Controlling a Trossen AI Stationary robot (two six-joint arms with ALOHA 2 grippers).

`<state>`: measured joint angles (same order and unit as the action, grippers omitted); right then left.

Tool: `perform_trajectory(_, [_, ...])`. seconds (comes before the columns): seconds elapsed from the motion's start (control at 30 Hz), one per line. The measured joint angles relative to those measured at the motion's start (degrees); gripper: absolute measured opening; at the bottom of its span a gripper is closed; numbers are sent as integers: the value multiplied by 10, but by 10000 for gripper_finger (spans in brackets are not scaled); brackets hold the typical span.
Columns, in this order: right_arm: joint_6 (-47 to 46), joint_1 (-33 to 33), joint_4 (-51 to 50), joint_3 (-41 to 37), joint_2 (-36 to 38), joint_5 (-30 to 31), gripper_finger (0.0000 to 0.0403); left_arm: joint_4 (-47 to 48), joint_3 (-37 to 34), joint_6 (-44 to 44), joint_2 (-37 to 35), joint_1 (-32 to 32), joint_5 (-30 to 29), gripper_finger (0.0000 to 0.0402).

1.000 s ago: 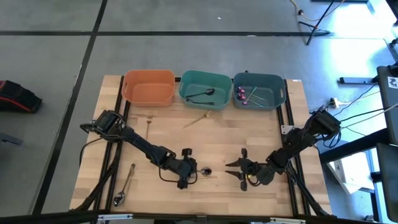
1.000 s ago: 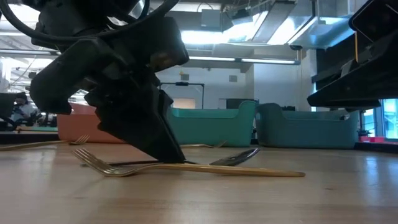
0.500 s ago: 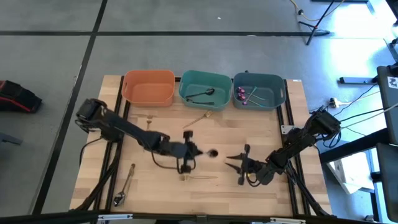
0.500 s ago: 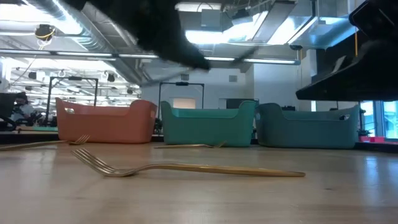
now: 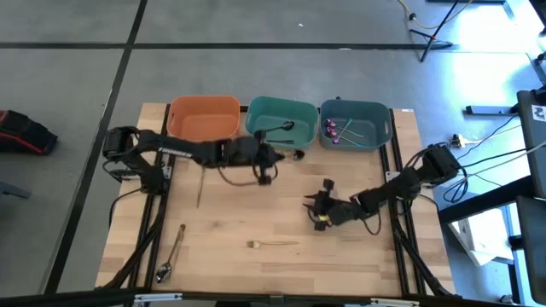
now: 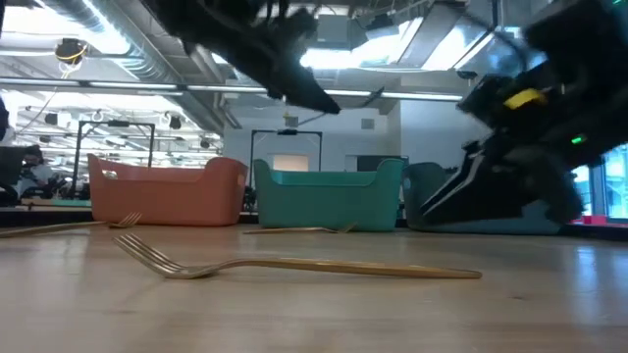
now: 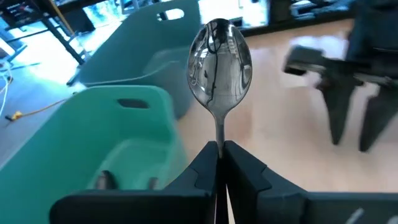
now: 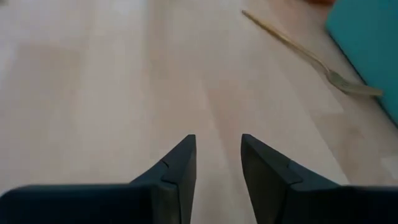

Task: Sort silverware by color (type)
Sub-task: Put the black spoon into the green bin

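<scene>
My left gripper point(image 5: 278, 157) is raised over the table's far middle, just in front of the teal bin point(image 5: 256, 136), shut on a shiny dark spoon point(image 7: 219, 62). My right gripper point(image 5: 317, 211) is open low over bare wood right of centre; the right wrist view shows its fingers point(image 8: 177, 171) apart with nothing between them. A gold fork point(image 5: 271, 244) lies flat near the table's near middle. Another gold fork point(image 8: 311, 56) lies by the teal bin's foot. More cutlery point(image 5: 175, 243) lies at the near left. My left gripper pinches the dark spoon by its handle just behind the bowl point(image 7: 219, 135) between the two fingers. The fingers come about level from the table's left and lie along the spoon. The spoon is lifted clear, and its bowl point(image 5: 297, 155) sticks out ahead of the fingertips.
Three bins stand in a row at the far edge: orange point(image 5: 183, 132), teal, and blue-grey point(image 5: 380, 136). The teal one holds dark cutlery point(image 5: 277, 130), the blue-grey one purple pieces point(image 5: 337, 130). A gold piece point(image 5: 199, 188) lies left of centre. Bare wood spans the table's middle.
My left gripper has lifted the dark spoon off the table's near middle and carried it up and toward the far edge, to the teal bin. The gold fork that lay beside it stayed put. My right gripper has moved a little toward the far and left edges.
</scene>
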<state>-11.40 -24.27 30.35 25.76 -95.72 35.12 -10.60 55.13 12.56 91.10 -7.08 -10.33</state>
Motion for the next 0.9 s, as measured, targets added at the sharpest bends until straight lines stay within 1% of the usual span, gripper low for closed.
perform_trajectory(0.13, [47,51,-10,0,0,-43,117,-62,0,31,27,-68,77,17])
perform_trajectory(0.17, [59,63,-9,0,0,-51,117,-79,0,37,37,-80,87,17])
perform_trajectory(0.43, [106,137,-9,0,0,-108,117,-140,0,72,96,-170,107,17])
perform_trajectory(0.5, [116,154,-9,0,0,-115,117,-148,0,69,107,-194,135,17])
perform_trajectory(0.63, [124,188,-7,0,0,-140,117,-158,0,38,128,-234,212,18])
perform_trajectory(0.7, [135,205,-2,0,0,-155,117,-154,0,36,138,-247,221,18])
perform_trajectory(0.9, [147,246,1,0,0,-184,117,-156,0,36,159,-263,216,18])
